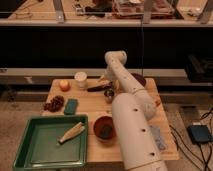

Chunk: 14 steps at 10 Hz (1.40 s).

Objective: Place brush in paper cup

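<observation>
Your gripper (103, 81) hangs low over the far side of the wooden table (90, 107), at the end of the bent white arm (131, 115). Its jaws are spread wide and pinch nothing. The brush (96, 89) lies flat on the table just below and in front of the gripper, running left to right. You cannot tell whether the gripper touches it.

The paper cup (80, 79) stands upright to the gripper's left, near the brush's left end. A small metal cup (108, 95) sits just beside the brush's right end, close under the arm. An orange fruit (64, 85) rests left of the paper cup. Nearer you are a brown cluster (54, 103), a teal block (71, 106), a green tray (30, 150) holding a tan husk-like piece (71, 132), and a reddish bowl (104, 129) against the arm.
</observation>
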Available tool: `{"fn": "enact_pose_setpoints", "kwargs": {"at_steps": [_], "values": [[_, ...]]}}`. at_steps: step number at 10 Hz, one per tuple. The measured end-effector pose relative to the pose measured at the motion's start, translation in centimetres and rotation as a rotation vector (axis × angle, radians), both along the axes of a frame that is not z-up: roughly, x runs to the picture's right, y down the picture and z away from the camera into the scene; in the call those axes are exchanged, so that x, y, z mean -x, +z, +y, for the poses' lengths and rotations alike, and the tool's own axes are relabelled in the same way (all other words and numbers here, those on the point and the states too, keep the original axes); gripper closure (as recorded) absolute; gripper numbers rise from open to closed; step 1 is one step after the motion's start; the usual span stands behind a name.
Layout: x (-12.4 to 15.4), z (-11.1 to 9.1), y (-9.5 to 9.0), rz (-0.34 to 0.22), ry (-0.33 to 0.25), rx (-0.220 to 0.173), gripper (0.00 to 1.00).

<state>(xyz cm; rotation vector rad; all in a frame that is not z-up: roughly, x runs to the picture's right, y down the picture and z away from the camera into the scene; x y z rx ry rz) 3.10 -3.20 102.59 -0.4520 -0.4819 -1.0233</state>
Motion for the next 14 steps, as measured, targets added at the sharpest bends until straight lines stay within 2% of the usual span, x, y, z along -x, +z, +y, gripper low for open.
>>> {"fn": "enact_pose_setpoints", "kwargs": {"at_steps": [7,8,10,14], "values": [[0.0,-0.1,0.0,0.001,0.001,-0.002,0.2],[-0.4,0.0,0.0,0.013,-0.007,0.008,0.2],[0.0,0.1,0.0,0.043,-0.057,0.011,0.2],[-0.7,0.9,0.6,0.068,-0.087,-0.002,0.2]]}}
